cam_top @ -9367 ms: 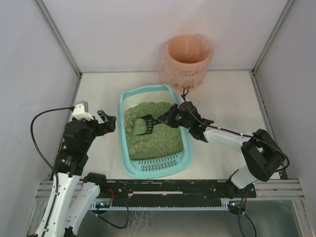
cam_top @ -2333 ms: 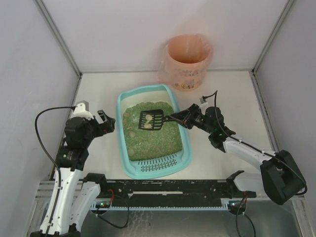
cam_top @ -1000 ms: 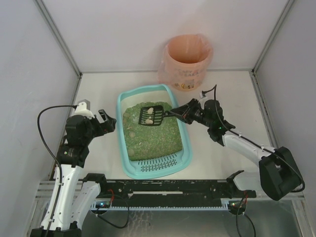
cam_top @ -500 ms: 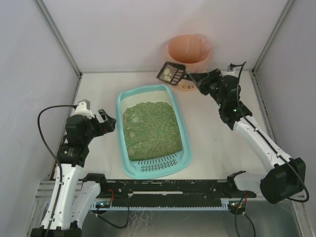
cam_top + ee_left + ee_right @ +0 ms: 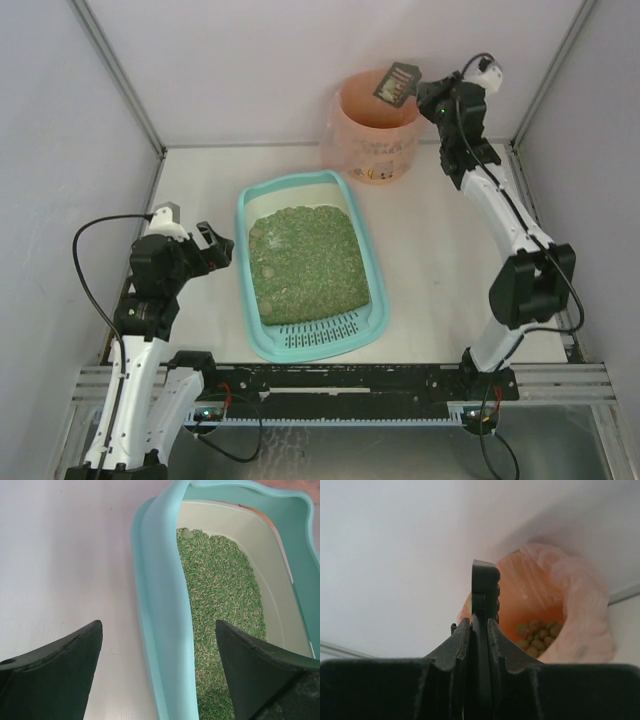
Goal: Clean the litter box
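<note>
The light-teal litter box (image 5: 247, 215) lies in the middle of the table, green litter inside, slotted grate at its near end. In the left wrist view its left rim (image 5: 162, 625) runs between my open fingers. My left gripper (image 5: 214, 247) is open, just left of the box. My right gripper (image 5: 428, 92) is raised at the back and shut on the handle of the black slotted scoop (image 5: 397, 83), which is turned on edge over the pink-bagged bin (image 5: 378, 120). In the right wrist view the scoop (image 5: 485, 587) stands edge-on above the bin (image 5: 580, 625), with several greenish lumps inside.
White walls enclose the table on three sides. The bin stands against the back wall, right of centre. The arm bases and a metal rail line the near edge.
My right arm lifted the scoop with pale lumps out of the litter box and swung it back and up over the bin, then tipped it on edge. The left arm has stayed put.
</note>
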### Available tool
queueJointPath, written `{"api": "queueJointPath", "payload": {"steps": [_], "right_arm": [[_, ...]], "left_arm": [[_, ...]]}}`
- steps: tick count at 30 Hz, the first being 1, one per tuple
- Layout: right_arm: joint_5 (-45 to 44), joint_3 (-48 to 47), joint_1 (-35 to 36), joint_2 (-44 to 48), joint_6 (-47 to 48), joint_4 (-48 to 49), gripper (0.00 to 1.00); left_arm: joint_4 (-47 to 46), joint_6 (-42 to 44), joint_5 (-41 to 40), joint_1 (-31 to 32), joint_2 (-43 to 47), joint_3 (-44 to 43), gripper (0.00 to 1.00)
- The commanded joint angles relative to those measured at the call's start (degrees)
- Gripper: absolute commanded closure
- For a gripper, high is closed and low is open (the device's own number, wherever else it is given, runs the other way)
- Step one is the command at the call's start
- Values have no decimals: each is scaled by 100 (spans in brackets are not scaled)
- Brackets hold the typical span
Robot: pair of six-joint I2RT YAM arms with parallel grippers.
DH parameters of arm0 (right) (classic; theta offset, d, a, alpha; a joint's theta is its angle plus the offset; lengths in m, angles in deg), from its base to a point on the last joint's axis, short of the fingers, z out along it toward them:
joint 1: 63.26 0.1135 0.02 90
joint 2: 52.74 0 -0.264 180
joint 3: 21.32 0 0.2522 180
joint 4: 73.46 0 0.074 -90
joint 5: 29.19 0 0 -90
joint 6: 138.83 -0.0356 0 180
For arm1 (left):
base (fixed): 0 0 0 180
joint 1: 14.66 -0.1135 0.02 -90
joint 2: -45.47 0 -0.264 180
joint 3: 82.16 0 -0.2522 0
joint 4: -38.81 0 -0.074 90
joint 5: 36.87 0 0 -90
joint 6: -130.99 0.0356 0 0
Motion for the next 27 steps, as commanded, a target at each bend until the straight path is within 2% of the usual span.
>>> {"api": "queueJointPath", "payload": {"steps": [1,6,12,15,20,27], "right_arm": [[484,-1177,51,-652,1888,-96,100],[270,-1597,331,-1059,3901,-5,100],[-245,-1149,983,-1106,7432,1298,100],[-170,-775,1232,-1068,8660,2082,100],[-89,-647,1359,-1089,9534,2321,100],[-103,-497,1367,-1061,9805,2483,100]], "left_arm": [[-206,-12,124,-76,157,76,3],[-213,-12,169,-91,138,76,3],[-230,-12,225,-142,147,93,3],[-243,-11,197,-143,184,107,3],[-246,-10,226,-142,168,107,3],[-239,-19,211,-139,181,115,3]]}}
